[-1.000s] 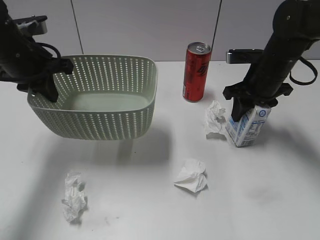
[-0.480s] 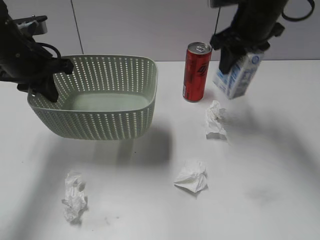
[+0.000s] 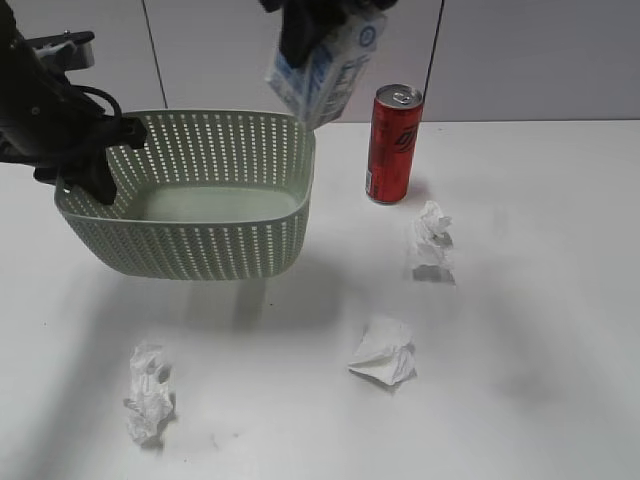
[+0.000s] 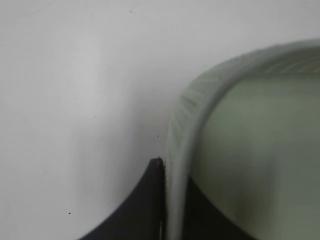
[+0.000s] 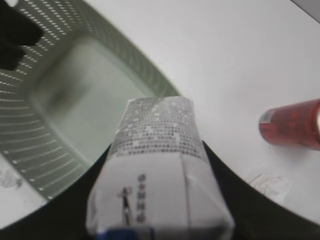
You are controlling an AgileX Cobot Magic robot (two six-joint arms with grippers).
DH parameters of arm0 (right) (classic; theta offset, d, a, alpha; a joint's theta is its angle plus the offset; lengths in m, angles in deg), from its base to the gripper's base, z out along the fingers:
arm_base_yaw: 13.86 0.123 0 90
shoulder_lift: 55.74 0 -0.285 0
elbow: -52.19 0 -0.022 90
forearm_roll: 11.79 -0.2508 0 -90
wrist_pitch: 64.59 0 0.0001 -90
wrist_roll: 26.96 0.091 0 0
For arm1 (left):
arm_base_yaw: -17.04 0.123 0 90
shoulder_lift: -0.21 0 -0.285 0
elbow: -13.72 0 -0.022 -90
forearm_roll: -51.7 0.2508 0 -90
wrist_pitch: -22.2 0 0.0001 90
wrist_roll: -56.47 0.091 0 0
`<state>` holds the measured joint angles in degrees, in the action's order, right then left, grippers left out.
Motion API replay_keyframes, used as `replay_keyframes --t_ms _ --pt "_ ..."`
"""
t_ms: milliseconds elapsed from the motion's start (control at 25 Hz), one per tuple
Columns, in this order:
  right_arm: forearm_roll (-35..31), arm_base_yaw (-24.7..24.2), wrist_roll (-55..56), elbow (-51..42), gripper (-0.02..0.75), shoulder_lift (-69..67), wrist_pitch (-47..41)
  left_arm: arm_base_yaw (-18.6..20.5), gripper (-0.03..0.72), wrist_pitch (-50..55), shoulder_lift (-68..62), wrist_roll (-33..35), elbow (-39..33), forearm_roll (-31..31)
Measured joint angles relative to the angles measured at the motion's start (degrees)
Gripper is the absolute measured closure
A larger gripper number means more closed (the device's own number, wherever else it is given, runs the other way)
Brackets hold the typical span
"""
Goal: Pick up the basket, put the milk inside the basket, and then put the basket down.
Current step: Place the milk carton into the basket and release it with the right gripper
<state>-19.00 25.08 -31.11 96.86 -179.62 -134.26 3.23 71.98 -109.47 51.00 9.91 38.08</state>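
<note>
The pale green basket (image 3: 200, 195) hangs tilted above the table. My left gripper (image 3: 88, 165) is shut on its left rim; the left wrist view shows dark fingers (image 4: 145, 205) on both sides of the rim (image 4: 182, 150). My right gripper (image 3: 310, 25) is shut on the white and blue milk carton (image 3: 325, 65) and holds it tilted in the air above the basket's right rear corner. In the right wrist view the carton (image 5: 157, 170) sits between the dark fingers, with the basket's inside (image 5: 80, 100) below it.
A tall red can (image 3: 392, 143) stands right of the basket. Crumpled white paper wads lie at the right (image 3: 431, 240), front middle (image 3: 383, 352) and front left (image 3: 148, 393). A grey wall runs behind the white table (image 3: 540, 300).
My right gripper has lifted the milk carton off the table at the right and carried it up and left, past the red can, to above the basket. The basket and left gripper have not moved.
</note>
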Motion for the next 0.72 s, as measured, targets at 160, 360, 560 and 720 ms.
replay_keyframes --t_ms 160,360,560,720 --pt "-0.2 3.1 0.0 0.2 0.425 -1.1 -0.1 0.0 0.703 0.2 0.0 0.0 0.0 0.0" --pt "0.1 3.4 0.0 0.4 0.425 -7.3 1.4 0.0 0.703 1.3 0.0 0.0 0.0 -0.1" --pt "0.2 3.4 0.1 0.4 0.425 -12.8 5.6 0.0 0.703 1.5 0.0 0.0 0.0 -0.1" --pt "-0.5 3.4 0.1 0.4 0.412 -14.7 7.5 0.0 0.703 1.3 0.0 -0.2 0.0 -0.1"
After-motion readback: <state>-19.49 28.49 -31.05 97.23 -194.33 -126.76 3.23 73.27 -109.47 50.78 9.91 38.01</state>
